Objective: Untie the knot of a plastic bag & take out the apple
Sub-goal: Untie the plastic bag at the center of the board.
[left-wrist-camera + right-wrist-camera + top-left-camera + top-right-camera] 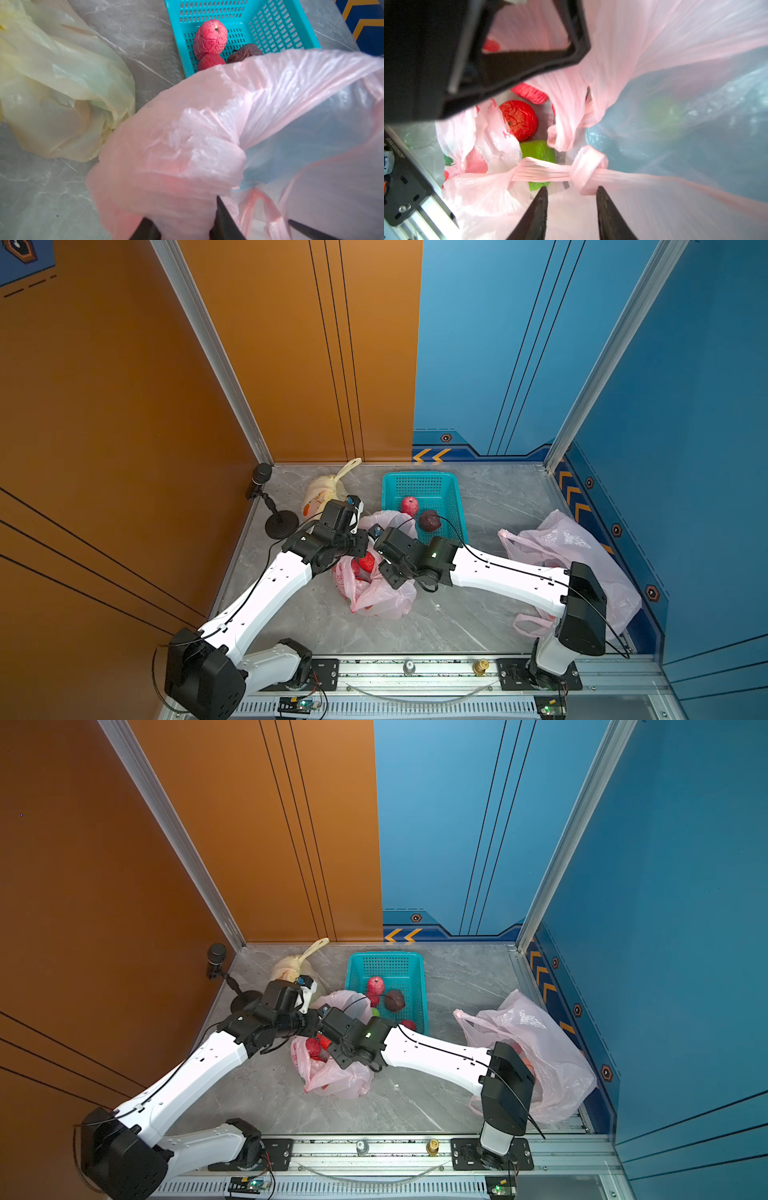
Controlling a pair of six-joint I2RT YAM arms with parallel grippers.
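Grey marbled table (457, 614) is walled in orange and blue; at its middle the pink plastic bag (376, 599) is worked on by both arms, and a teal basket (419, 475) is set just behind it, presumably so that fruit can be dropped in after a short carry. The bag's mouth is partly spread, but the knot (588, 166) is not undone; the handles are drawn taut through it across the opening. The red apple (519, 119) is seen deep inside the bag, beside a green fruit (538, 150) and below the knotted band. The left fingers (223, 224) are set partly closed about a fold of the bag's wall, apparently so that the film is held up and the knot put under tension; whether the fold is truly pinched cannot be told. The right fingers (537, 214) are held apart with nothing between them; their tips are just short of the knot, which is judged to be their target.
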